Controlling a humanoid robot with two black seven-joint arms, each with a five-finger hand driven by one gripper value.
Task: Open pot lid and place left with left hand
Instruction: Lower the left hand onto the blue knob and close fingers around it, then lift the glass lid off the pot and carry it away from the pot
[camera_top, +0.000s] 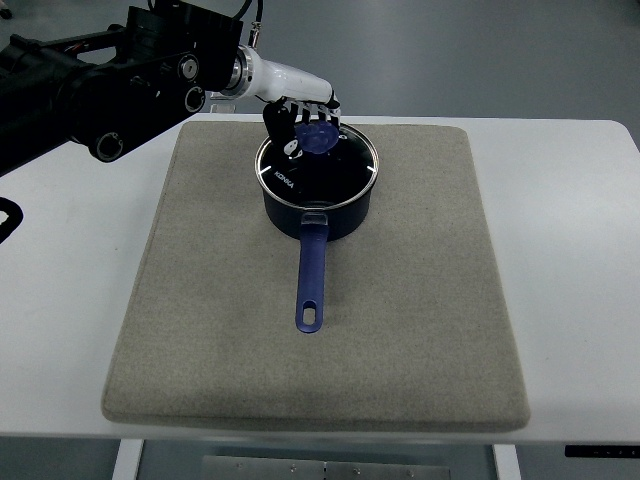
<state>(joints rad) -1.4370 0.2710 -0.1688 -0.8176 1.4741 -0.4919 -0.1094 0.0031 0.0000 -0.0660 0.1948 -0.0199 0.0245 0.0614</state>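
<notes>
A dark blue pot stands on the far middle of a grey mat, its long blue handle pointing toward me. A glass lid with a metal rim sits on the pot, with a blue knob on top. My left hand comes in from the upper left and its fingers curl around the knob. The lid rests flat on the pot. The right arm does not show.
The mat lies on a white table. The black left arm stretches across the upper left corner. Bare mat lies left of the pot.
</notes>
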